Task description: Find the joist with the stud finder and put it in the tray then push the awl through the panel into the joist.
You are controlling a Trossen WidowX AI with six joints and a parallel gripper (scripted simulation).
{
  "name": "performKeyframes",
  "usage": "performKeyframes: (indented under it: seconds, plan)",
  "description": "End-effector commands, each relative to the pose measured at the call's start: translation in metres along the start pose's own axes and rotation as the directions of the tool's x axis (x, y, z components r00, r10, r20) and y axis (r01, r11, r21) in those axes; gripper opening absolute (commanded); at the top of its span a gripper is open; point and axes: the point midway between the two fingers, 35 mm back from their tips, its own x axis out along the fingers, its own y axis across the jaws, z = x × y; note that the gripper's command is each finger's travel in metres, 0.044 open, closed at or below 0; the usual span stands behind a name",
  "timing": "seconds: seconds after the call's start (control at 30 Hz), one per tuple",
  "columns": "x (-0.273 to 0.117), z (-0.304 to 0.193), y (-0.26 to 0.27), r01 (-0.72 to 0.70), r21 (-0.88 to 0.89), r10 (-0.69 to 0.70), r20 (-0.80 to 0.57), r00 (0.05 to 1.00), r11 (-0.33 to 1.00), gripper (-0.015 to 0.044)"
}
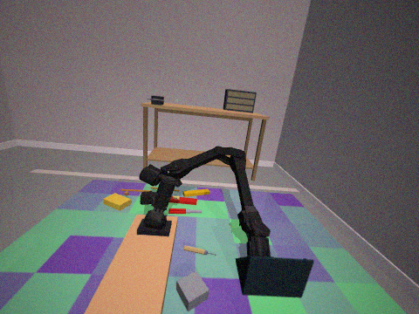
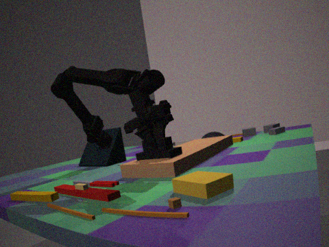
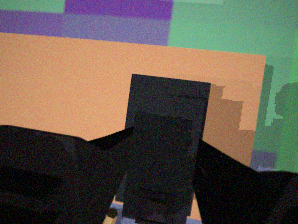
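The floor panel, a long orange plank, lies on the patchwork mat. My gripper points down over the panel's end and is shut on the stud finder. The stud finder is a dark block, flat on or just above the panel; a gap cannot be made out. I see no lit indicator on it. The awl, with a tan handle and thin metal tip, lies on the mat beside the panel. I cannot make out the tray. The joist is hidden.
The arm stands on a dark wedge. A grey block lies near the panel. A yellow block, a red bar, a red-handled tool and thin orange sticks lie beyond the panel's end.
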Motion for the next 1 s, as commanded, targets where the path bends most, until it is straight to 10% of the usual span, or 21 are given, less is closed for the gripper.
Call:
performKeyframes:
  seconds: [0.0,0.97]
  plan:
    - [0.001,-0.001,0.010,-0.001,-0.005,0.001,-0.004,1.000,1.000,0.0000]
    - [0.001,-0.001,0.054,-0.003,-0.004,0.003,-0.004,1.000,1.000,0.0000]
